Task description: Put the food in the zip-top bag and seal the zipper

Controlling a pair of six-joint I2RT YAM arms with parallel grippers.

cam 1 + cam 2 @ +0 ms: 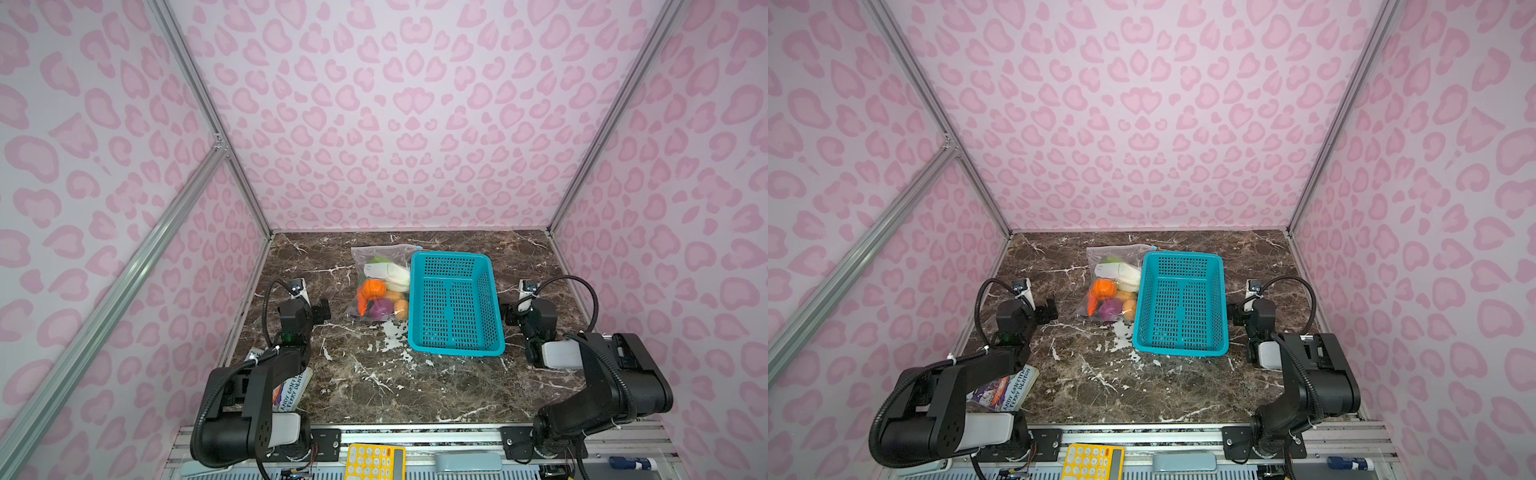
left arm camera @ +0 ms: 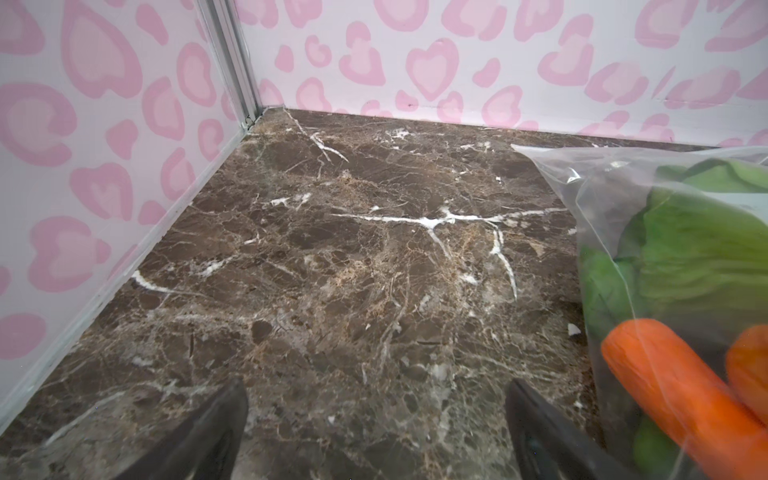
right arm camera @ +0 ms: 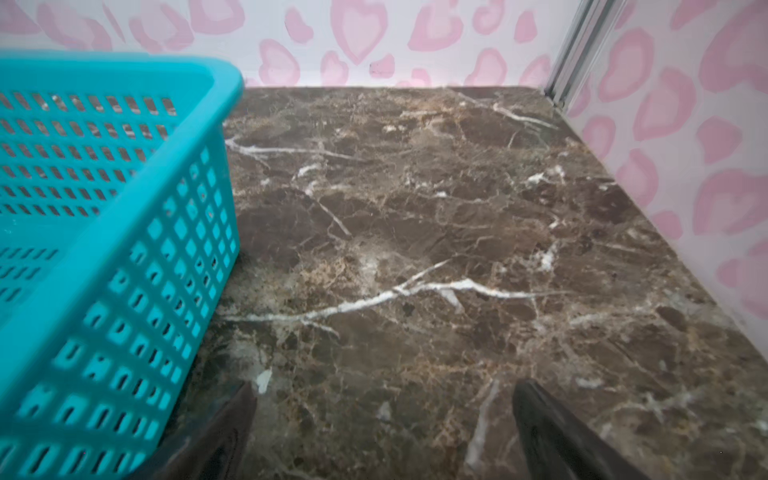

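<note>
Though food (image 1: 372,289) fills the bag (image 1: 360,255) and left fingers (image 2: 208,436) and right fingers (image 3: 557,440) hang released, sealing of the zipper (image 1: 384,248) is unclear.

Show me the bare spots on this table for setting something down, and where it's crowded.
Widest bare patch: the near half of the table, in front of the basket and zip-top bag. Both back corners are bare. Crowded: the middle, bag against basket, with the open left gripper and right gripper close at either side.
</note>
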